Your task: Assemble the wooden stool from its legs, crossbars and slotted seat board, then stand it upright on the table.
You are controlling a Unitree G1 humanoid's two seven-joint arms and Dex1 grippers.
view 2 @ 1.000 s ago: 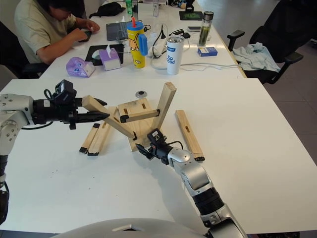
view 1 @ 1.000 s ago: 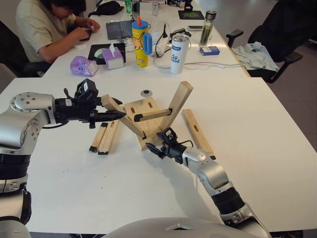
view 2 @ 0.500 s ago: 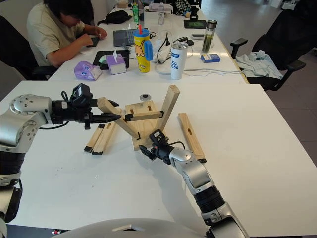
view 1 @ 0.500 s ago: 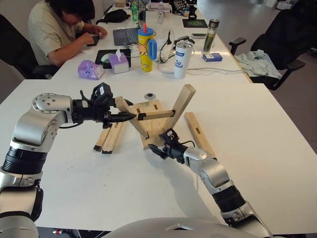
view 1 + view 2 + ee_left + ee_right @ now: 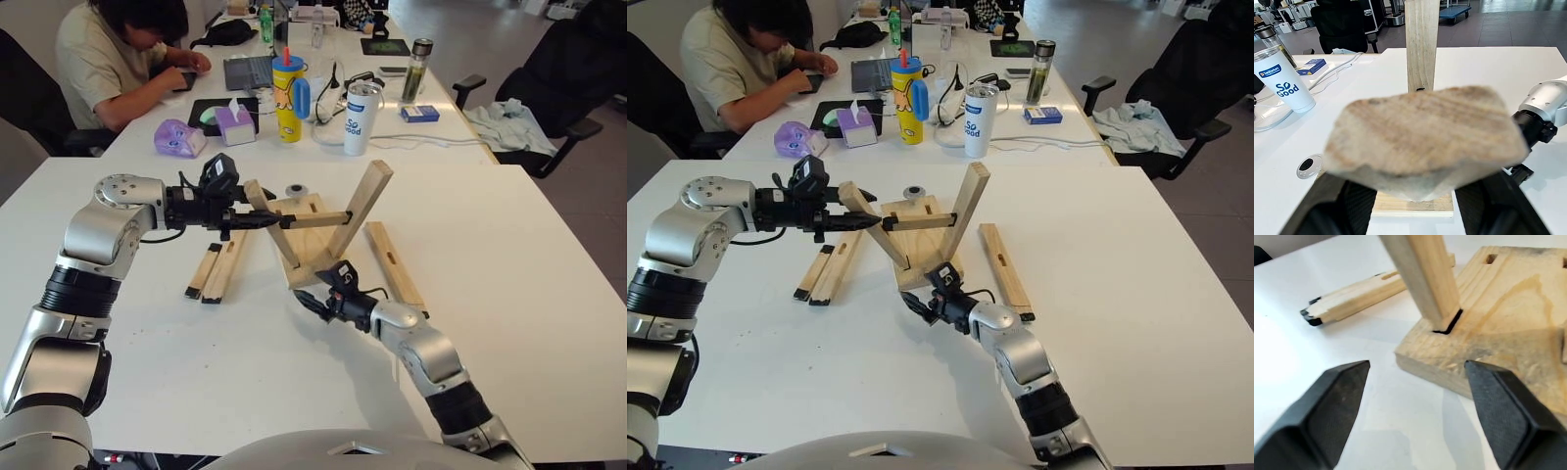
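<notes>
Step in hand: fitting the legs and crossbars into the slotted seat board; the frame is part built and the stool is not yet standing.
Seat board (image 5: 315, 262): lies flat near the middle of the table (image 5: 509, 294), slots facing up.
Leaning leg (image 5: 285, 251): its foot sits in the slot at the board's 7 o'clock corner and its top tilts out toward 10 o'clock.
Second leg (image 5: 362, 201): planted on the board's 3 o'clock side, tilted toward 1 o'clock.
Crossbar (image 5: 318, 219): spans between those two legs, roughly level and above the board.
Loose parts: one slotted leg (image 5: 394, 264) lies flat at 3 o'clock, just beside the board. Two more pieces (image 5: 217, 266) lie side by side at 9 o'clock.
Left claw (image 5: 263, 221): comes in from 9 o'clock and is clamped on the upper part of the leaning leg.
Right claw (image 5: 312, 299): low at the board's 6 o'clock edge, fingers wide apart and gripping nothing. They face the corner where the leaning leg enters its slot.
Next move, my judgement: bring the leaning leg toward upright so it seats squarely, with my right claw steadying the board corner against sliding.
Risk: pushing the leg top too hard could lever the crossbar out of its joint or lift the board.
</notes>
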